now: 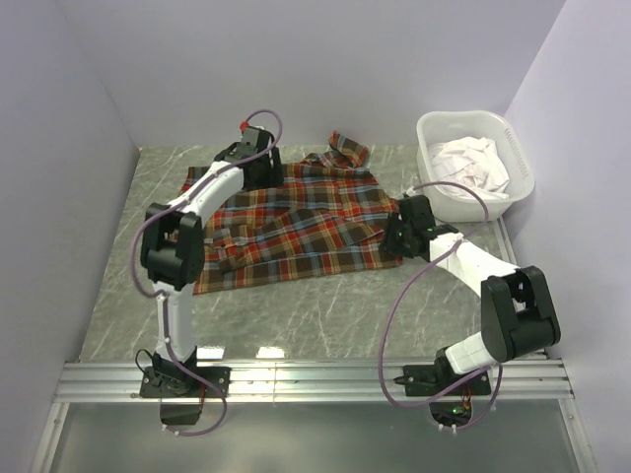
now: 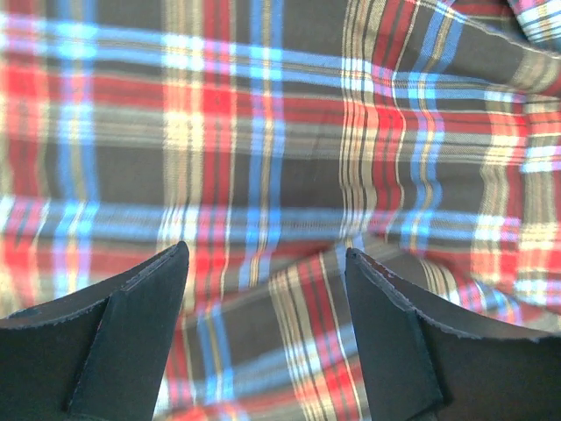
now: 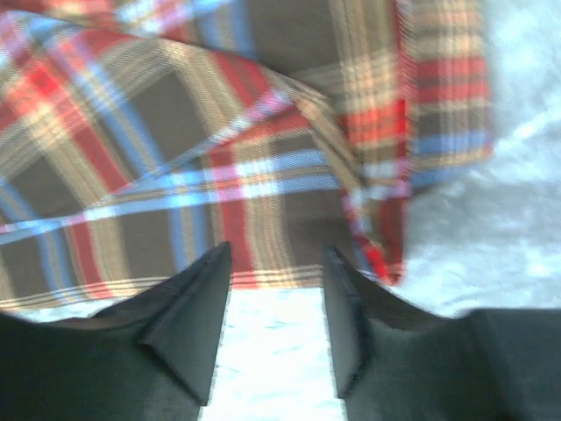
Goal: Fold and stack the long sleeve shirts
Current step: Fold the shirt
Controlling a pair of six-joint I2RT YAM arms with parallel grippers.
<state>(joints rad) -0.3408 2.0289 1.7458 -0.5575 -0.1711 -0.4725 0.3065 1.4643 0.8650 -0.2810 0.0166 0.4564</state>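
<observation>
The plaid shirt [image 1: 296, 222] lies spread on the counter [image 1: 325, 315], nearer its far edge than its near one, with a sleeve doubled across the front. The left gripper [image 2: 267, 263] hangs over the shirt's far-left part with its jaws parted and nothing between them, only a loose ridge of cloth below. The right gripper [image 3: 276, 259] sits at the shirt's right edge, jaws likewise apart and empty. That view is blurred, but it seems to be over a turned-up hem corner.

The likely faults:
- The right jaws may close on a single layer or on bare counter, so the edge slips free.
- The left jaws may bite several layers at the ridge and bunch the fold.
- Uneven pulling may drag the shirt askew towards the white basket [image 1: 434, 197] in the far-right corner.

No brand, label or writing is legible.
</observation>
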